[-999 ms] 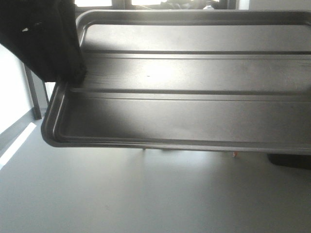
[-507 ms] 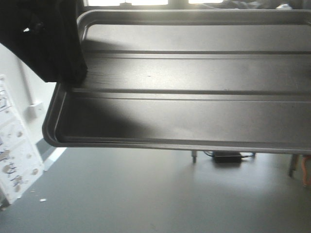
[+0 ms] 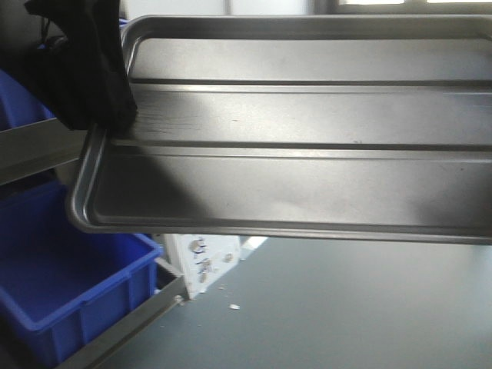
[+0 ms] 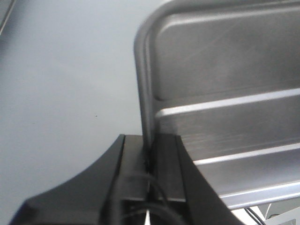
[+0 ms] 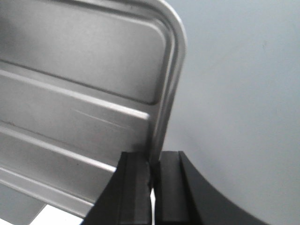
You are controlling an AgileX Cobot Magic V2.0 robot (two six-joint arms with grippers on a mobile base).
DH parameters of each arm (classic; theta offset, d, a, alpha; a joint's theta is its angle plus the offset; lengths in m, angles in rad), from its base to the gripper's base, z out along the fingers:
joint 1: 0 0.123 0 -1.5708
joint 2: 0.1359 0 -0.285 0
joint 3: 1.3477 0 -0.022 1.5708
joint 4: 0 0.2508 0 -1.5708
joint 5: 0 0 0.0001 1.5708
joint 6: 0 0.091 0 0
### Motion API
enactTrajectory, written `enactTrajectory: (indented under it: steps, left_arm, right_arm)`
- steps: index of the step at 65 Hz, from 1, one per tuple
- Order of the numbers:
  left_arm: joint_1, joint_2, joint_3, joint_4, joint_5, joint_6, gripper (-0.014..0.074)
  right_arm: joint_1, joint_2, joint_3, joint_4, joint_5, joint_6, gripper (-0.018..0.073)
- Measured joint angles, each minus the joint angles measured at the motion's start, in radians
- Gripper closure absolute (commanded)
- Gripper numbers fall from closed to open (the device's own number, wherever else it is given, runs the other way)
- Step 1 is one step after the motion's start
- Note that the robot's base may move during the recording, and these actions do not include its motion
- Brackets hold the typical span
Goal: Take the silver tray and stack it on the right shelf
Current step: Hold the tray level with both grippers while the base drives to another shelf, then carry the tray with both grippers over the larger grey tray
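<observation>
Silver tray [image 3: 307,115] aloft, left claw [image 4: 151,147] clamped on one end rim, right claw [image 5: 154,161] clamped on the other

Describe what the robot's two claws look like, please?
Both are matte black. The left gripper has two flat, square-ended fingers flaring into a curved body, with thin black cables looped at their base. The right gripper looks alike; no cables or markings show.

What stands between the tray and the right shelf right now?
The right shelf shows in no view, so I cannot say. The silver tray, clamped by the left gripper and right gripper, has blue bins on a steel rack showing past its left end.
</observation>
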Motion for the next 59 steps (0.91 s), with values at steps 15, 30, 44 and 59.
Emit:
enactTrajectory:
  steps: [15, 30, 44, 59]
  left_arm:
    - [0.000, 0.000, 0.000, 0.000, 0.000, 0.000, 0.0689]
    - [0.000, 0.000, 0.000, 0.000, 0.000, 0.000, 0.0689]
    - [0.000, 0.000, 0.000, 0.000, 0.000, 0.000, 0.0689]
    - [0.000, 0.000, 0.000, 0.000, 0.002, 0.000, 0.0689]
  right_arm:
    - [0.000, 0.000, 0.000, 0.000, 0.000, 0.000, 0.0503]
    - [0.000, 0.000, 0.000, 0.000, 0.000, 0.000, 0.0503]
    - [0.000, 0.000, 0.000, 0.000, 0.000, 0.000, 0.0503]
    - [0.000, 0.000, 0.000, 0.000, 0.000, 0.000, 0.0503]
